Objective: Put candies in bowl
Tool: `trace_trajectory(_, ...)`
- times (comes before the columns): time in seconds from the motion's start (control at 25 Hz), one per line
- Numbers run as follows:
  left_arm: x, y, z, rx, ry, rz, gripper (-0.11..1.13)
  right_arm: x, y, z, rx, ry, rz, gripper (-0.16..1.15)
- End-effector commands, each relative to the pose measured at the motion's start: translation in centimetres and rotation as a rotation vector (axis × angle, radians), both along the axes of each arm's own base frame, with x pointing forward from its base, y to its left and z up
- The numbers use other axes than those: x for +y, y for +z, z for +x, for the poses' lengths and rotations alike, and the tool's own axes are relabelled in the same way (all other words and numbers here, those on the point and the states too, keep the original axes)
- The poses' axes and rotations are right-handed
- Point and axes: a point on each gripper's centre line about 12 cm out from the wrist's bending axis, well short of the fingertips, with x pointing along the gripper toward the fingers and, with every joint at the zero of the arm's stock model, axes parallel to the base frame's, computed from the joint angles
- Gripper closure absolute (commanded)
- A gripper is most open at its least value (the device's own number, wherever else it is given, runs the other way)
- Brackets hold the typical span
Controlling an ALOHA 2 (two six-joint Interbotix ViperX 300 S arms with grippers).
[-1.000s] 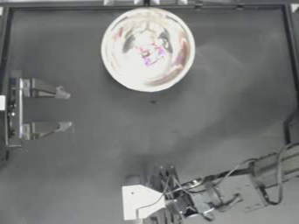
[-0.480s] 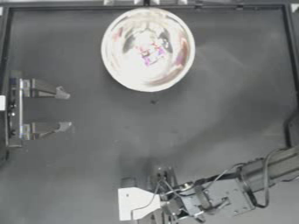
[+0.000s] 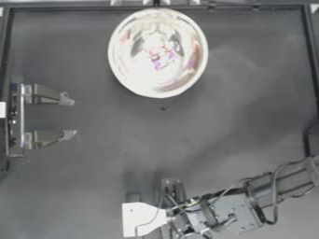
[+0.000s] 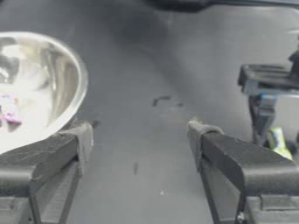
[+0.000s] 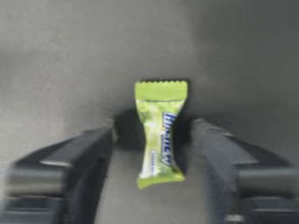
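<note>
Now | right end effector (image 5: 153, 131) spread around yellow-green candy (image 5: 159, 131) | left end effector (image 3: 67, 116) spread, parked

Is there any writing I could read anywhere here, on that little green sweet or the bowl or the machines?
Green candy between the right gripper's open jaws: blue lettering runs along the wrapper, too blurred to read.
Bowl, table, left gripper: no text visible.

Even, dim light; soft blur throughout; glare whitens the bowl (image 3: 157, 52), faint shadows beneath
</note>
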Motion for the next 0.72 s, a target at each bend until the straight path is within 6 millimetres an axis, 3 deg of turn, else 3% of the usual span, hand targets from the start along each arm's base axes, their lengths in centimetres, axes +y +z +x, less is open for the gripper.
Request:
trace_trajectory(0.04, 0.1, 0.7, 0.3, -0.021, 0.002, 0.004, 0.06, 0.2, 1.2, 0.2, -0.014, 0.003, -0.003, 0.38)
trace_trajectory(0.16, 0.1, 0.7, 0.2, -0.019, 0.002, 0.004, 0.06, 0.2, 1.3, 0.2, -0.013, 0.004, -0.004, 0.52)
trace_trajectory(0.44, 0.1, 0.7, 0.2, -0.019, 0.002, 0.004, 0.06, -0.4, 3.4, 0.0, -0.072, 0.007, -0.029, 0.54)
trace_trajectory(0.72, 0.1, 0.7, 0.2, -0.019, 0.002, 0.004, 0.06, -3.1, 7.6, -0.7, -0.239, -0.038, -0.037, 0.54)
